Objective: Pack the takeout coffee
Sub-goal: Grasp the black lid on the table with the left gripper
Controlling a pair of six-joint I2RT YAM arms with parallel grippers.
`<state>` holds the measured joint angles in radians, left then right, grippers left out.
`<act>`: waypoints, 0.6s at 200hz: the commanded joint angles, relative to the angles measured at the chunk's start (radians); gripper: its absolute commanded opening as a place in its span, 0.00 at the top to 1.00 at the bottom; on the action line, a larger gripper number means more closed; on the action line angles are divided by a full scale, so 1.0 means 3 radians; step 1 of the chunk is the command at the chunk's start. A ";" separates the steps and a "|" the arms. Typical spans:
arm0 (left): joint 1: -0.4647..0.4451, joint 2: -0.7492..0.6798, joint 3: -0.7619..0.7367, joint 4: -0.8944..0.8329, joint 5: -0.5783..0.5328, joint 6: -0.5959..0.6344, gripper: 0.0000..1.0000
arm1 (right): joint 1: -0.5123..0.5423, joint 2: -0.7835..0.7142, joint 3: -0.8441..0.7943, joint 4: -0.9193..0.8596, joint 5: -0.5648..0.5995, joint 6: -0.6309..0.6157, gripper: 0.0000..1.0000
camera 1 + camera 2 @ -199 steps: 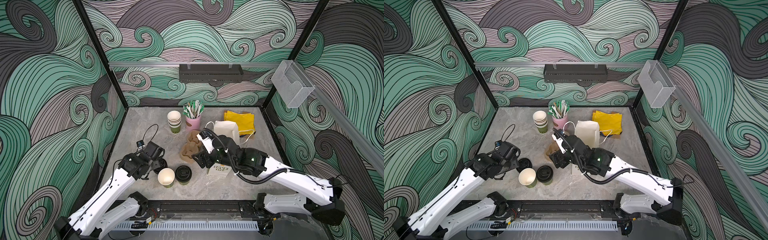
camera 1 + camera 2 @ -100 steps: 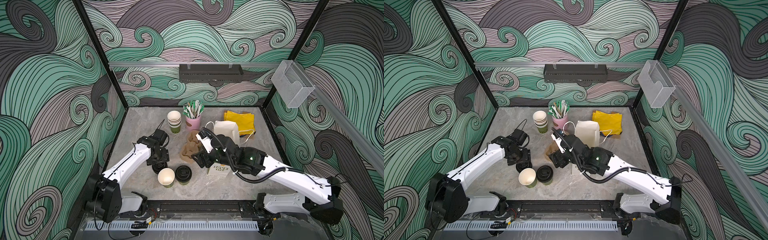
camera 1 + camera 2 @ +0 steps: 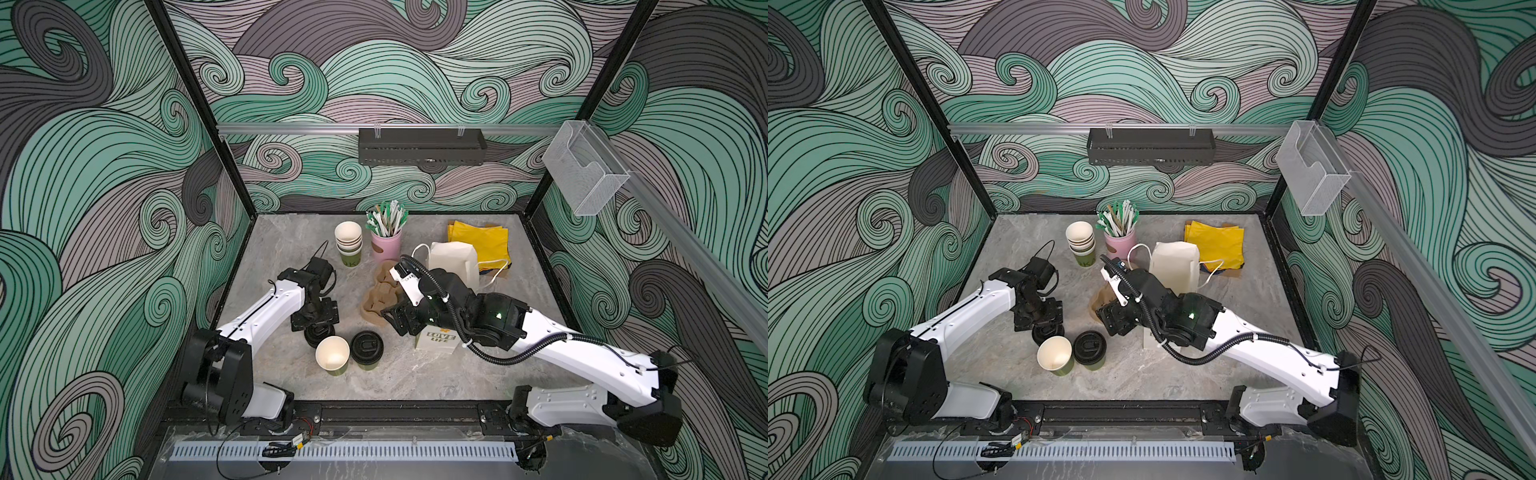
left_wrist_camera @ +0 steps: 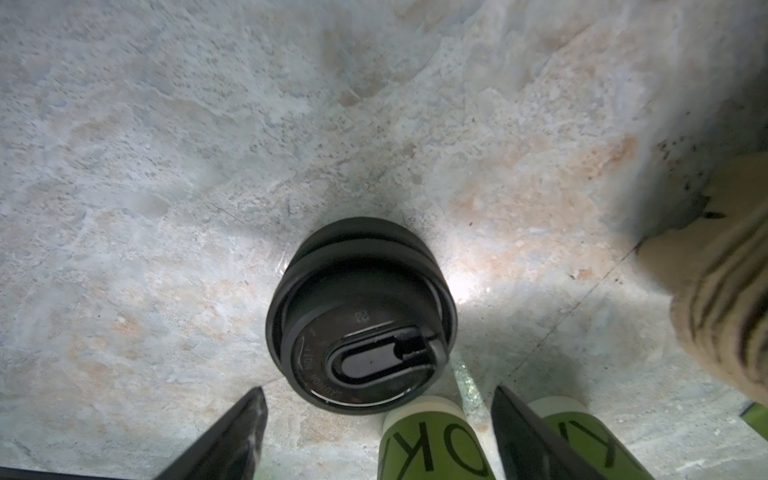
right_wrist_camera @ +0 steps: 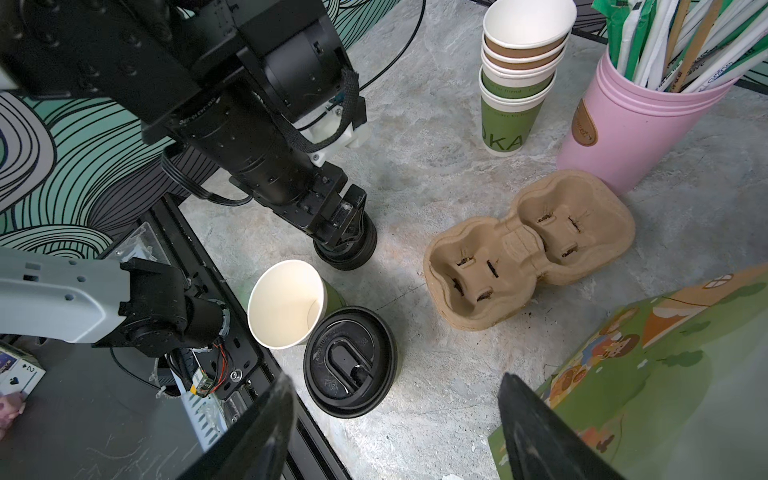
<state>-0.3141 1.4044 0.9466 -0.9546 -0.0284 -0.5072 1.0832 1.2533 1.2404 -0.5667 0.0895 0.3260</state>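
Lying flat on the grey table [image 3: 415, 374], a loose black lid [image 4: 361, 320] sits between the fingers [image 4: 232, 436] of the left gripper [image 4: 378, 388]. Its jaws are spread wide and have hold of nothing, and neither finger visibly touches the lid. Just beside that lid stand the two olive-green cups. The open cup [image 5: 284, 303] (cream-white inside, no lid on it) is nearer the left fingers, and the lidded cup [image 5: 349, 361] stands right against it on the other side.

The right gripper [image 5: 395, 376] hangs above the table, its own fingers well apart and empty. The lidded cup is just ahead of one fingertip and an illustrated paper bag is by the other. Farther ahead of them lies the brown pulp carrier [image 5: 528, 249], and past it stand a stack of cups [image 5: 519, 83] and the pink cup of straws [image 5: 631, 124].
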 commanded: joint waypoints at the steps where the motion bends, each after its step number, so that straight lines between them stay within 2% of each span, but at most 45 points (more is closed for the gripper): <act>1: 0.0055 0.0013 -0.0041 -0.0011 0.0036 0.0031 0.12 | -0.0026 -0.0009 0.0038 -0.0046 -0.0028 0.0047 0.22; 21: 0.0080 0.0033 -0.0066 0.0032 0.0049 0.0031 0.08 | -0.0026 -0.0029 0.0023 -0.0042 -0.0029 0.0056 0.22; 61: 0.0099 0.0140 -0.0071 0.0135 0.0165 0.0084 0.07 | -0.0026 -0.0051 0.0008 -0.0039 -0.0018 0.0062 0.22; 120: 0.0128 0.0293 -0.0030 0.0114 0.0107 0.0090 0.10 | -0.0028 -0.0046 0.0007 -0.0032 -0.0030 0.0064 0.22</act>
<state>-0.2871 1.4765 0.9260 -0.9184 0.0082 -0.4927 1.0821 1.2530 1.2404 -0.5663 0.0887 0.3336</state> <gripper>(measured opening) 0.907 0.779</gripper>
